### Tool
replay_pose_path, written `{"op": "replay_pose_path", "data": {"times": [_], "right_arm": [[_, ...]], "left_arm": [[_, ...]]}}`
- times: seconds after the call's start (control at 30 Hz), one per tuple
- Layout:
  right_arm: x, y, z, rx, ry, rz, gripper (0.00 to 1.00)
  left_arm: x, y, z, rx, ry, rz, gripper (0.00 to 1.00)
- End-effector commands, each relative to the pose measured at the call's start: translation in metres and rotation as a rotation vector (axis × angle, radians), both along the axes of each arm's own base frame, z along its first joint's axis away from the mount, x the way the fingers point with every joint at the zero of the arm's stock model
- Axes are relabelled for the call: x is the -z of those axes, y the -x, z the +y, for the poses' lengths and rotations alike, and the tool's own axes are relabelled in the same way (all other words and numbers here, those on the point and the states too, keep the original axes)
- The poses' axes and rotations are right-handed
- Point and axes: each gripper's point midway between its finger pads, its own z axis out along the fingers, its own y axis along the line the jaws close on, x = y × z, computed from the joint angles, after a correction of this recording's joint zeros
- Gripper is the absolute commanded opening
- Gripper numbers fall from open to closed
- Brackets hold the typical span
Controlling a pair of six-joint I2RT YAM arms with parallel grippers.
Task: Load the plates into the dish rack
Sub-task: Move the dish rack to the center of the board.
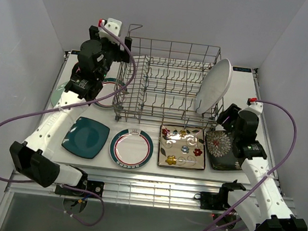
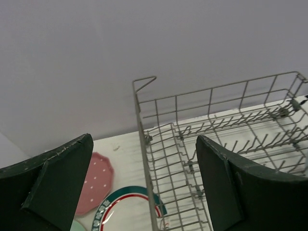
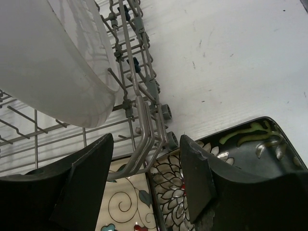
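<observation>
The grey wire dish rack (image 1: 165,86) stands mid-table, and a white oval plate (image 1: 214,86) stands upright at its right end. In front lie a teal square plate (image 1: 85,137), a teal-and-red-rimmed round plate (image 1: 131,147), a cream floral square plate (image 1: 182,147) and a dark floral square plate (image 1: 222,150). My right gripper (image 3: 147,159) is open low over the seam between the two floral plates (image 3: 163,197), at the rack's front right corner (image 3: 144,125). My left gripper (image 2: 144,187) hangs wide open and empty above the rack's far left corner (image 2: 144,84).
Left of the rack lie a pink dotted plate (image 2: 96,182), a second teal-and-red-rimmed round plate (image 2: 127,207) and a mint green plate (image 1: 59,92), partly under the left arm. White walls close in the back and both sides.
</observation>
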Motion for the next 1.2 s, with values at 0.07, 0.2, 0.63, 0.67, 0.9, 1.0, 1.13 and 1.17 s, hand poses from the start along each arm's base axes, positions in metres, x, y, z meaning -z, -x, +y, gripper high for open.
{"op": "replay_pose_path", "data": {"times": [0.07, 0.2, 0.63, 0.67, 0.9, 1.0, 1.13, 1.17], "right_arm": [[-0.019, -0.005, 0.008, -0.021, -0.065, -0.099, 0.61], [-0.016, -0.008, 0.01, -0.032, -0.068, -0.084, 0.61], [0.003, -0.021, 0.013, -0.026, -0.076, -0.048, 0.53], [0.004, -0.022, 0.013, -0.025, -0.076, -0.047, 0.53], [0.007, -0.026, 0.016, -0.038, -0.077, -0.038, 0.48], [0.007, -0.026, 0.016, -0.043, -0.077, -0.038, 0.47], [0.009, -0.026, 0.015, -0.038, -0.075, -0.035, 0.42], [0.009, -0.026, 0.015, -0.036, -0.076, -0.035, 0.4]], "left_arm": [[0.025, -0.007, 0.031, -0.078, -0.026, 0.053, 0.98], [0.049, -0.021, 0.044, -0.111, -0.044, 0.106, 0.98], [0.1, -0.057, 0.069, -0.145, -0.034, 0.244, 0.94], [0.103, -0.059, 0.068, -0.138, -0.033, 0.254, 0.93], [0.117, -0.065, 0.052, -0.064, -0.009, 0.313, 0.91], [0.118, -0.065, 0.047, -0.043, 0.002, 0.325, 0.91], [0.133, -0.07, 0.045, -0.039, 0.001, 0.375, 0.9], [0.134, -0.072, 0.045, -0.043, 0.0, 0.38, 0.89]]}}
